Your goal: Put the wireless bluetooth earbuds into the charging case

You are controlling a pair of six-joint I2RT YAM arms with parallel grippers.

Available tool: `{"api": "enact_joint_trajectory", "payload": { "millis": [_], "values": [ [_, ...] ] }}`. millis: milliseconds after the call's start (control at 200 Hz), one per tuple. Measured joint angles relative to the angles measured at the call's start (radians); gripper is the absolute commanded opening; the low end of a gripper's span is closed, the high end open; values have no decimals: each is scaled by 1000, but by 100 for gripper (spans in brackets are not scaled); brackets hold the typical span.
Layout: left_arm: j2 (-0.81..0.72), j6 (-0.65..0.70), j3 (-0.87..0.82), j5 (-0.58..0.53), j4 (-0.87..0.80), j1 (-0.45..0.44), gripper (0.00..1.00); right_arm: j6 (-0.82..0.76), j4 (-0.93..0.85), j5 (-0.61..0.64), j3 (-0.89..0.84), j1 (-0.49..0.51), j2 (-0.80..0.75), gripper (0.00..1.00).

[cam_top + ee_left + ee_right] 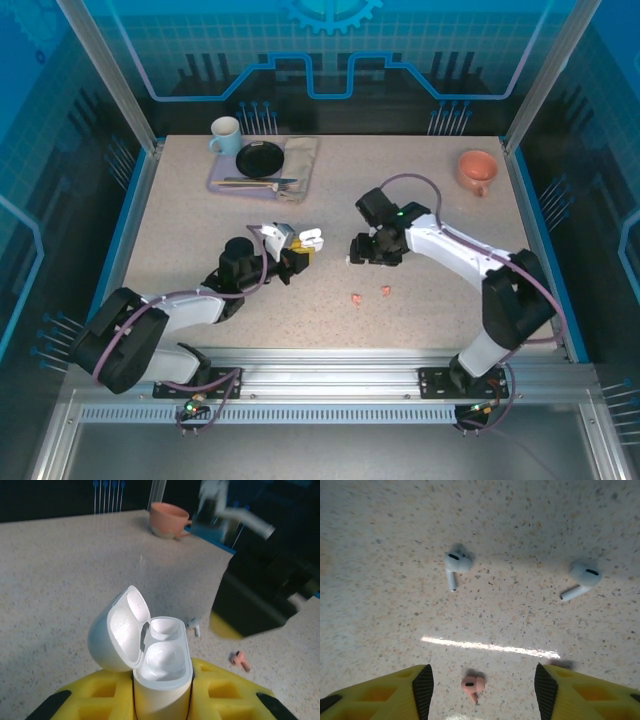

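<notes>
- The left gripper point(296, 257) is clamped narrow on the white charging case point(162, 680). Its yellow fingers point(220, 692) press the lower body from both sides and hold the case upright.
- The case's lid point(120, 630) is swung open to the left in the left wrist view, and the two moulded wells inside are empty.
- The right gripper point(484, 692) hangs over the speckled table point(200, 220), across from the case. Its jaws are spread moderately wide and grip nothing. Black pads point(423, 690) line the inner faces of its yellow fingers.
- In the right wrist view a white earbud point(455, 565) and a second white earbud point(582, 576) lie flat on the table beyond the fingertips, well apart from each other.
- From above, a pink earbud point(357, 298) and a second pink earbud point(386, 291) lie near each other on the table, on the near side of the right gripper and between the two arms.
- One of the pink pair shows between the right gripper's fingertips in its wrist view, lying on the table and touched by neither finger. I cannot tell which of the two it is.
- At the far right of the table stands a salmon cup point(477, 170).
- At the far left a pale blue mug point(225, 135) stands beside a black plate point(260, 158).
</notes>
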Motion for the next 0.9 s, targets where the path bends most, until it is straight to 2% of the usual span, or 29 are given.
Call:
{"api": "enact_joint_trajectory", "payload": {
  "millis": [130,265,375,620,765,900],
  "values": [
    [46,0,-3,-13,104,-6,0,50,-1,24,14,6,35,60],
    [117,-19,-2,-106,155,-19,0,67,-13,51,60,5,35,60],
    [174,-35,3,-127,188,-30,0,68,-24,62,88,-1,35,60],
    [343,-18,26,29,356,-45,0,79,-51,74,126,-14,45,60],
    [311,31,26,61,375,-66,0,94,-56,65,129,-47,63,60],
    [185,153,26,38,312,-113,0,97,-56,47,135,-88,89,60]
  ]
}}
